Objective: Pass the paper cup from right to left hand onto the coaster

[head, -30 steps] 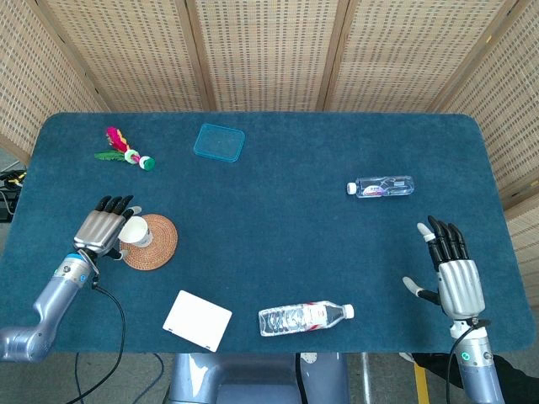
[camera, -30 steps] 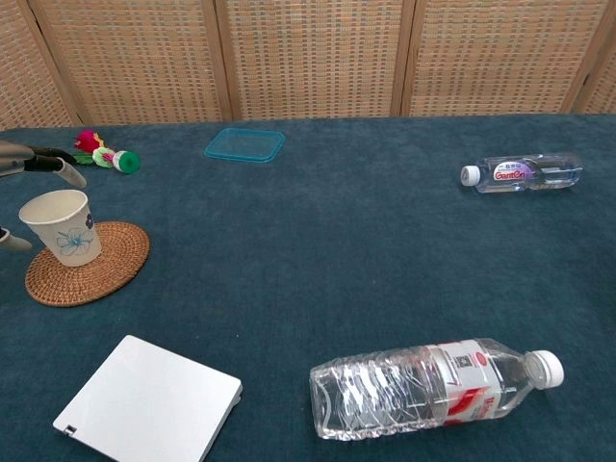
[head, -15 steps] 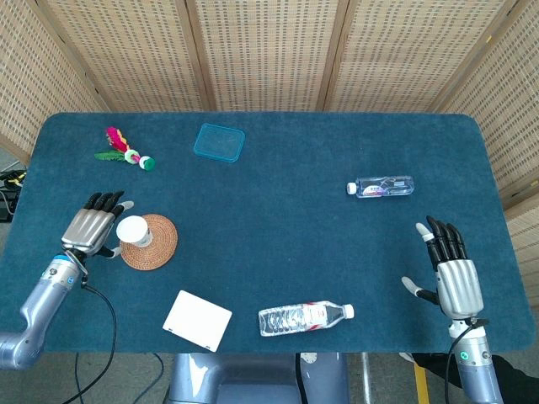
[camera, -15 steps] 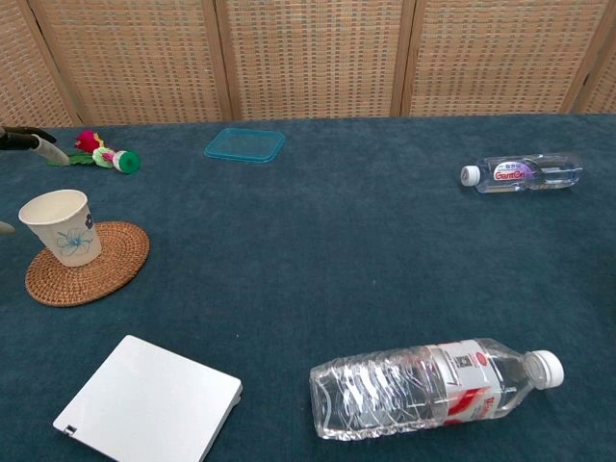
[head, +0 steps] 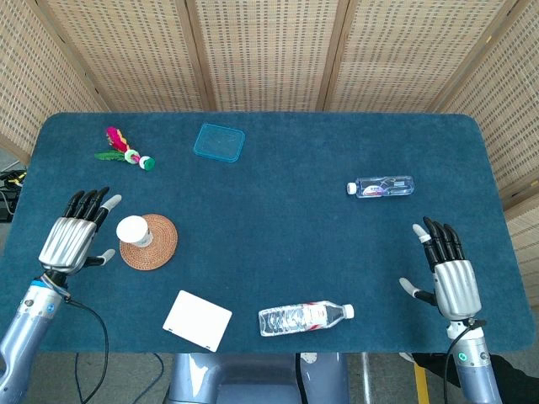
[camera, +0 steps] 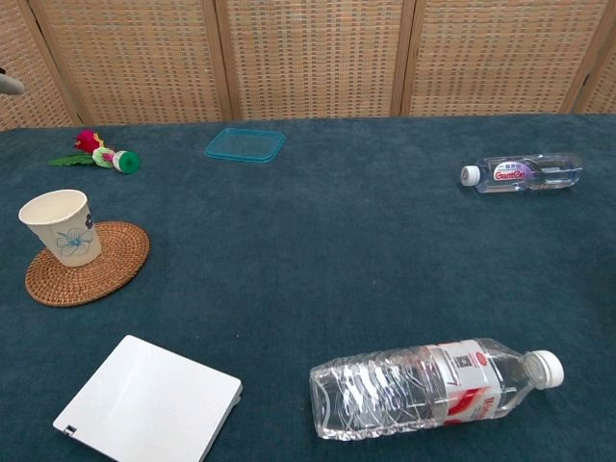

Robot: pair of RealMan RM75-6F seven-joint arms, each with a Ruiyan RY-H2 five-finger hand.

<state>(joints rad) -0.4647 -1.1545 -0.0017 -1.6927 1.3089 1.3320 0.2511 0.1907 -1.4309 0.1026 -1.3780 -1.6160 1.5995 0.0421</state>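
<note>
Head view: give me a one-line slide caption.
Paper cup upright on the coaster; left hand open beside it, right hand open and empty.

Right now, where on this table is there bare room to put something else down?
The widest bare patch is mid-table, between the teal square lid, the small water bottle and the large clear bottle. The far right corner is bare too. It is crowded on the left: paper cup on woven coaster, white box, left hand.
</note>
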